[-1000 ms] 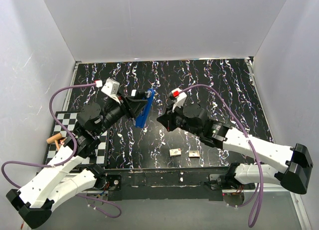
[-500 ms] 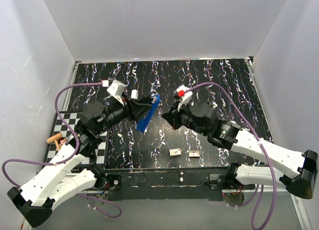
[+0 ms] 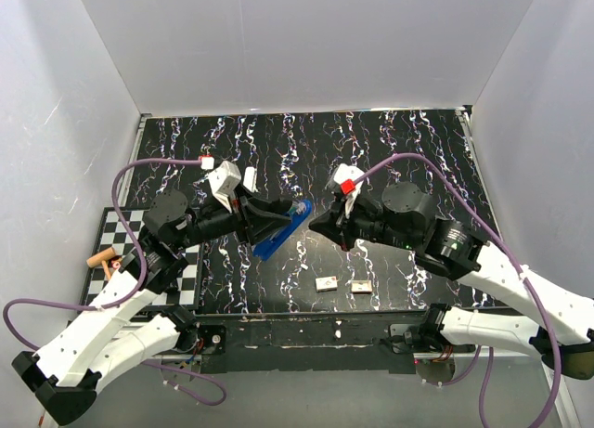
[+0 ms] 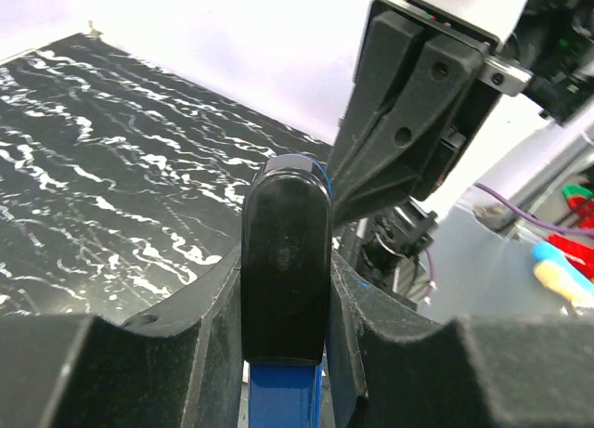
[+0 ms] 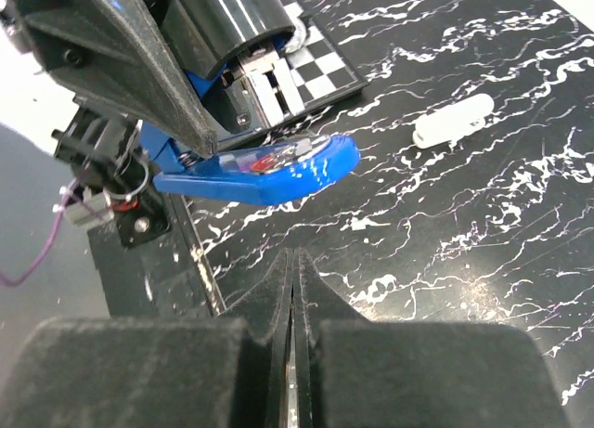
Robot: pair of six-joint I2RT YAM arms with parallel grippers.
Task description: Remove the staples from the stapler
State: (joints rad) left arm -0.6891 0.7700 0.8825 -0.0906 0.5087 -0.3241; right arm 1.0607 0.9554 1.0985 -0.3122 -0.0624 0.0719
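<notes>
Stapler (image 3: 283,233), blue, hangs above the counter (image 3: 390,149) clamped in the left fingers (image 4: 380,344), its long axis slanting past the right fingers (image 5: 186,372), pressed together empty just beside its free end.

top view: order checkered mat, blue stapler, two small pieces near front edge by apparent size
1. checkered mat, though partly covered
2. blue stapler, raised toward the camera
3. left small piece and right small piece: alike, tied

Stapler (image 3: 283,231) over table (image 3: 408,149) centre, left gripper (image 3: 277,220) left, right gripper (image 3: 320,226) right; two small pieces side by side near table's near edge.
</notes>
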